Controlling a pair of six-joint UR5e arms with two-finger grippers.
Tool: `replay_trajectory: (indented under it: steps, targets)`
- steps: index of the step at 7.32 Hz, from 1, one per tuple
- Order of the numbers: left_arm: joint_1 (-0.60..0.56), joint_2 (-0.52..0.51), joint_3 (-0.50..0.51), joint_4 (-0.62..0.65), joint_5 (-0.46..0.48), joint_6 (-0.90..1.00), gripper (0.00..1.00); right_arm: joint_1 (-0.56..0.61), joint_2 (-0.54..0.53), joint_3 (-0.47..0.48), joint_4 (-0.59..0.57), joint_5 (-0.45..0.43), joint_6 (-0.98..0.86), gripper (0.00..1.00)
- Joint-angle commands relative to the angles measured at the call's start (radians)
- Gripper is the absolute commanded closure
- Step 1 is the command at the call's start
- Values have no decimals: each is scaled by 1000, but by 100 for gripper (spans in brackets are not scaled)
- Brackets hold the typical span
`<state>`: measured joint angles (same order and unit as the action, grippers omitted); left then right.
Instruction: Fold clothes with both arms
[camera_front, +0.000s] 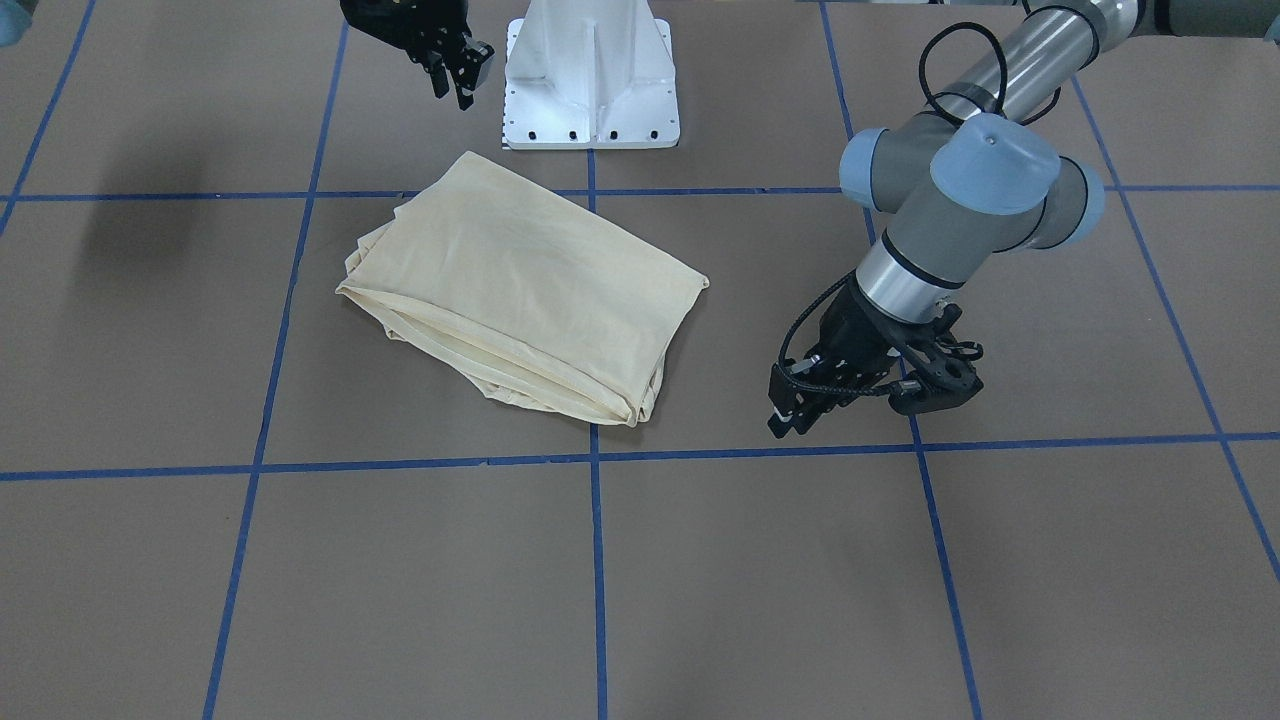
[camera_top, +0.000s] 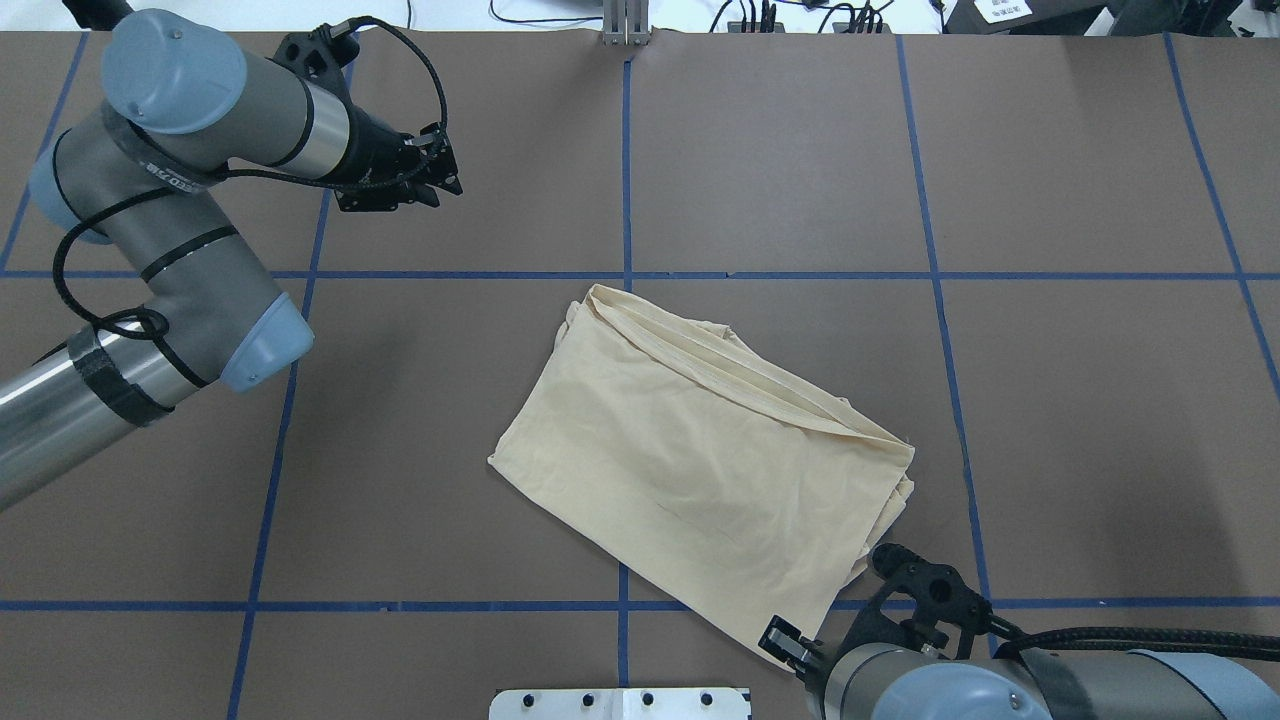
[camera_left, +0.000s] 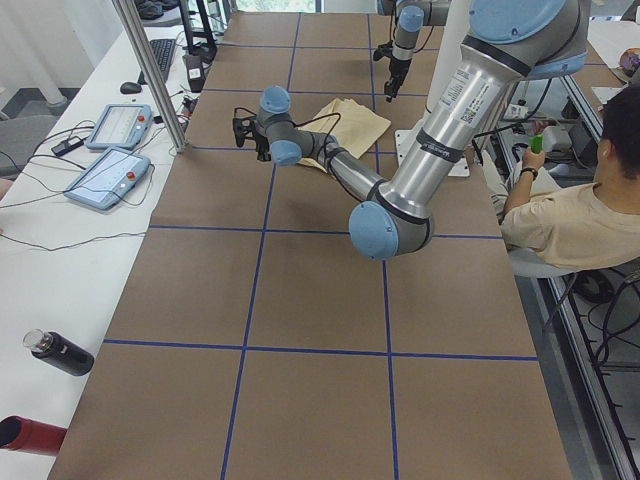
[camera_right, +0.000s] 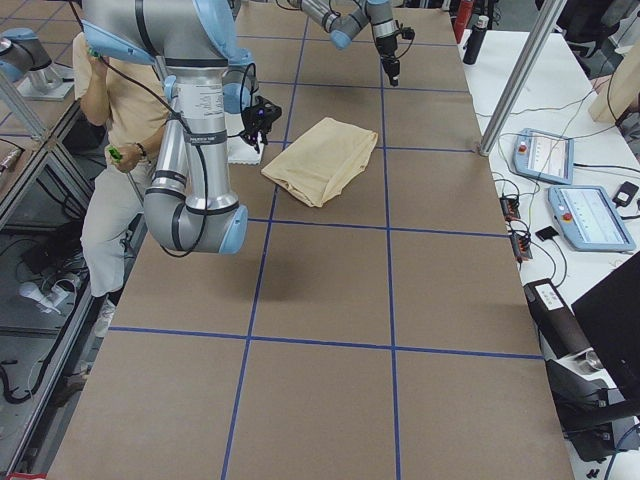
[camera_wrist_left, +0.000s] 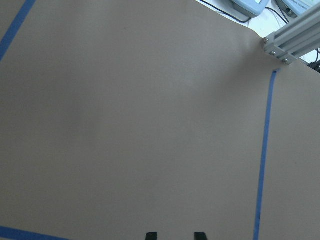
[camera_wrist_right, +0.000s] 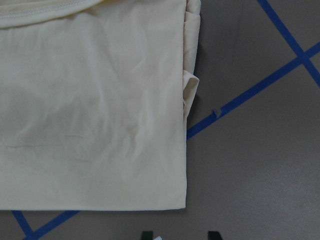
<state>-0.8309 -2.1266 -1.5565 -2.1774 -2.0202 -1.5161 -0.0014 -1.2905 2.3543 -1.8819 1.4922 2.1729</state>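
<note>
The cream-yellow shirt (camera_front: 525, 290) lies folded into a slanted rectangle of several layers at the table's middle, plain side up; its print is hidden. It also shows in the overhead view (camera_top: 690, 460). My left gripper (camera_front: 788, 420) is open and empty, low over bare table beside the shirt and apart from it; the overhead view shows it at the far left (camera_top: 440, 190). My right gripper (camera_front: 452, 80) is open and empty, above the shirt's corner nearest the robot base (camera_top: 785, 640). The right wrist view shows that shirt corner (camera_wrist_right: 100, 125) lying flat.
The white pedestal base (camera_front: 590, 80) stands just behind the shirt. Blue tape lines (camera_front: 597, 560) grid the brown table. A seated person (camera_left: 570, 225) is beside the base. Teach pendants (camera_left: 115, 125) and an aluminium post (camera_left: 150, 70) stand along the far edge.
</note>
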Motion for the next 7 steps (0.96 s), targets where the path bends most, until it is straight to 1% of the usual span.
replay_trajectory:
  steps: [1, 2, 3, 4, 5, 6, 7]
  targets:
    - [83, 56, -88, 31, 1, -106, 58, 73, 13, 84, -3, -7, 10, 0]
    - [126, 57, -130, 97, 9, -166, 55, 128, 43, 79, 4, -10, 10, 0]
    - [213, 60, -166, 216, 94, -218, 53, 179, 93, 19, 7, -15, 1, 0]
    - [261, 57, -193, 310, 138, -229, 53, 237, 132, -45, 7, -18, -5, 0]
    - [295, 60, -200, 362, 141, -261, 53, 283, 134, -50, 9, -12, -54, 0]
    - [333, 63, -200, 378, 143, -292, 49, 308, 137, -52, 10, -10, -114, 0]
    - [343, 63, -200, 378, 143, -330, 45, 336, 135, -100, 73, -6, -136, 0]
